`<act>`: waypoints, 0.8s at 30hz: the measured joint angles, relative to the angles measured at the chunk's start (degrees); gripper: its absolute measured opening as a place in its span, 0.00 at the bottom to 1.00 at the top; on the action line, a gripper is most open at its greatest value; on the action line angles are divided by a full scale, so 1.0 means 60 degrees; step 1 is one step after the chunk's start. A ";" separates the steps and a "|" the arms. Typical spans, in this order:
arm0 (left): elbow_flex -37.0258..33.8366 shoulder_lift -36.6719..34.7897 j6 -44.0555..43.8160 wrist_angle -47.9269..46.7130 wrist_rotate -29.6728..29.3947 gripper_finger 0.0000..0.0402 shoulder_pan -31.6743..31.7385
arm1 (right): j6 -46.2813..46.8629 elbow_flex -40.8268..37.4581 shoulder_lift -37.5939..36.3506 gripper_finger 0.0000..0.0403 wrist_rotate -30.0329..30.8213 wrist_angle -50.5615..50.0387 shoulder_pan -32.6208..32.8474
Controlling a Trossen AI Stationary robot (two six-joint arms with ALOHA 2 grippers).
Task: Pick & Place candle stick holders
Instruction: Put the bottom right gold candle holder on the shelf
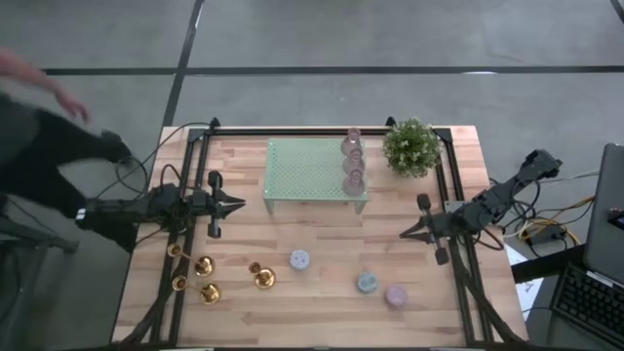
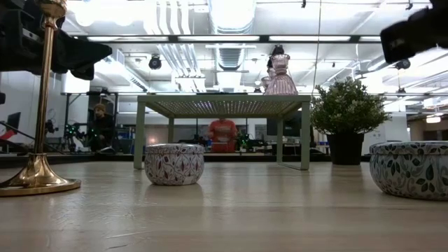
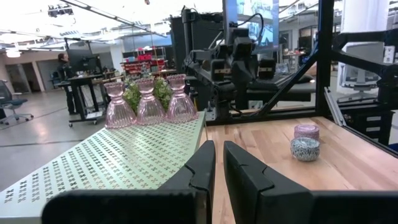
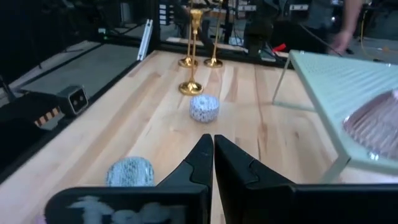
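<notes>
Three gold candle stick holders stand upright on their round bases at the table's near left: two side by side (image 1: 203, 265) (image 1: 210, 292) and one a little to their right (image 1: 263, 280). They also show in the right wrist view (image 4: 190, 87), and one shows in the low view (image 2: 38, 175). My left gripper (image 1: 242, 205) (image 3: 219, 155) hovers shut and empty beside the green shelf's left end. My right gripper (image 1: 403, 234) (image 4: 213, 146) hovers shut and empty at the right, pointing toward the table's left.
A green mesh shelf (image 1: 302, 175) at the far middle carries three pink glass holders (image 1: 351, 161). A potted plant (image 1: 411, 146) stands to its right. Three squat candles (image 1: 299, 259) (image 1: 367, 283) (image 1: 395, 295) rest near the front. A person (image 1: 39, 127) stands beyond the left edge.
</notes>
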 joint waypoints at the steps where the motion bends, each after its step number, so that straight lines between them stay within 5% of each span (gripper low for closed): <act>1: 0.0001 -0.0001 0.0000 0.0000 0.0000 0.09 0.0003 | 0.0051 -0.0139 -0.0144 0.02 -0.0002 0.0000 0.0000; 24: 0.0001 -0.0001 0.0000 0.0000 0.0000 0.09 0.0003 | 0.0560 -0.1605 -0.2293 0.02 -0.0108 -0.0612 0.0007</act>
